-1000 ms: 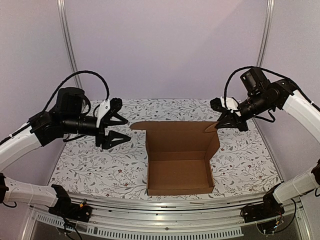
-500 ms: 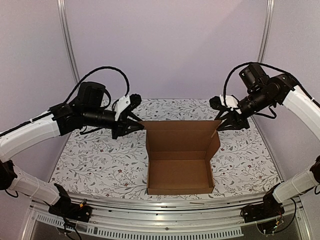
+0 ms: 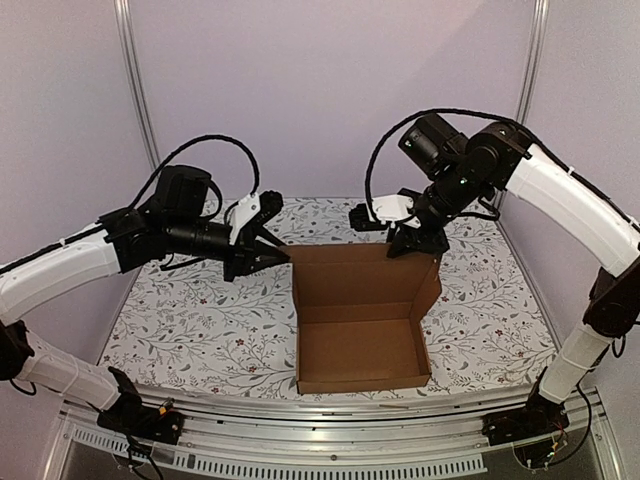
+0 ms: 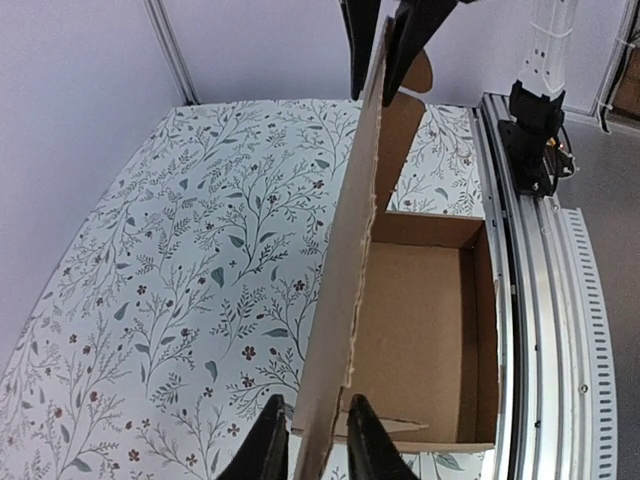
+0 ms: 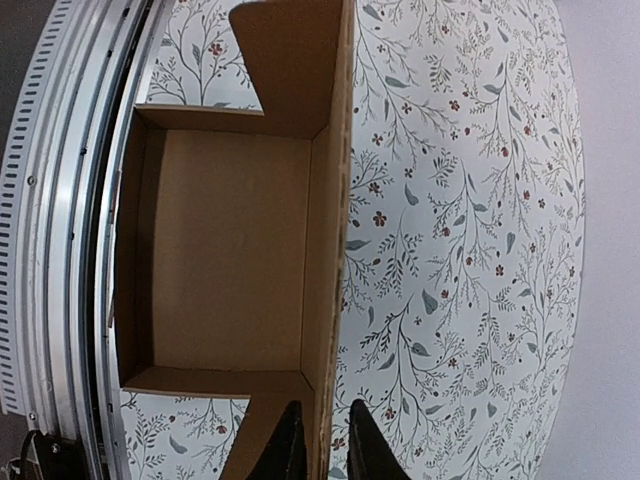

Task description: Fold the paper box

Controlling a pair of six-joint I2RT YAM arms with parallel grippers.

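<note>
Observed on the bench (image 3: 190, 320), floral-patterned top, middle of the near edge: paper box (image 3: 360, 345), plain brown cardboard, unprinted, open upward, near wall close beside the metal rail (image 3: 300, 412) along that edge.

Tray portion formed: floor flat on the bench, low walls raised at near, left and right sides.

Rear panel (image 3: 350, 268) upright along the far side of the tray, taller than the tray walls, left end reaching a little past the left wall. Side flap (image 4: 400, 130) with a rounded corner at the panel's right end, angled toward the near edge.

Left hand (image 3: 278, 255): at the left end of the rear panel, near its top edge. Fingers (image 4: 268, 448) set one on each side of the cardboard and partly open, with the panel between them.

Right hand (image 3: 408, 248): at the top edge of the same panel, toward its right end, reaching down from above. Fingers (image 5: 290, 440) likewise astride the board, slightly open.

Both arms raised clear of the bench.
</note>
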